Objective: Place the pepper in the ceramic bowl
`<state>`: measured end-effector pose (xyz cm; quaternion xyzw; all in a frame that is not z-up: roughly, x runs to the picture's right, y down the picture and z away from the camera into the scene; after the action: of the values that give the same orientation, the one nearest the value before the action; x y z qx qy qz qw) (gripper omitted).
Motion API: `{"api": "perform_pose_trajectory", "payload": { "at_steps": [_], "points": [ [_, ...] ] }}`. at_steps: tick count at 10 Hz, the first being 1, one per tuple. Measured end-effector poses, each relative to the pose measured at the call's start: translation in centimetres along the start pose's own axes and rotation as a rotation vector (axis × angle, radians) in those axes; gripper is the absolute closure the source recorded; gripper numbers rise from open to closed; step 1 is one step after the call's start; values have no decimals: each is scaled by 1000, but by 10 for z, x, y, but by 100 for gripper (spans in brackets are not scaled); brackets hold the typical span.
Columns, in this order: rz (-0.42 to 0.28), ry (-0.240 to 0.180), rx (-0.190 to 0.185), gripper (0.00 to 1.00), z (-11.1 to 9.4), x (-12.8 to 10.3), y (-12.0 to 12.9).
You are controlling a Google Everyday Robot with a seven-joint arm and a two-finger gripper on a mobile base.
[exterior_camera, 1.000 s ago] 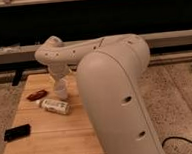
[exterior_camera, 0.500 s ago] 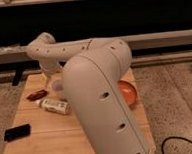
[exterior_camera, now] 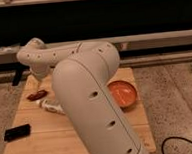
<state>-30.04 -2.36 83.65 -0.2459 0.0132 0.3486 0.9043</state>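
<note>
The pepper (exterior_camera: 36, 94) is small, dark red and elongated, lying on the left side of the wooden table (exterior_camera: 69, 139). The orange ceramic bowl (exterior_camera: 123, 93) sits at the table's right side, partly behind my big white arm. My arm reaches from the lower right across to the far left, where it bends down. My gripper (exterior_camera: 40, 80) hangs at its end, just above and slightly right of the pepper, far left of the bowl.
A white labelled bottle (exterior_camera: 49, 106) lies just below and right of the pepper. A black flat device (exterior_camera: 17, 132) lies near the table's left front edge. My arm (exterior_camera: 90, 92) hides the table's middle. Dark shelving runs behind.
My arm has shifted so more of the bowl shows at the right. The gripper end has moved left toward the pepper. The small cup no longer shows.
</note>
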Motion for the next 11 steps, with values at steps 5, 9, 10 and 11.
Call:
{"api": "perform_pose_trajectory", "payload": {
  "at_steps": [5,9,10,11],
  "points": [
    [-108,7,-51,20,42,-25,30],
    [-188,34,-107,20,85,-42,49],
    [-199,37,-117,20,94,-44,52],
    [-202,39,-123,20,99,-45,53]
  ]
}}
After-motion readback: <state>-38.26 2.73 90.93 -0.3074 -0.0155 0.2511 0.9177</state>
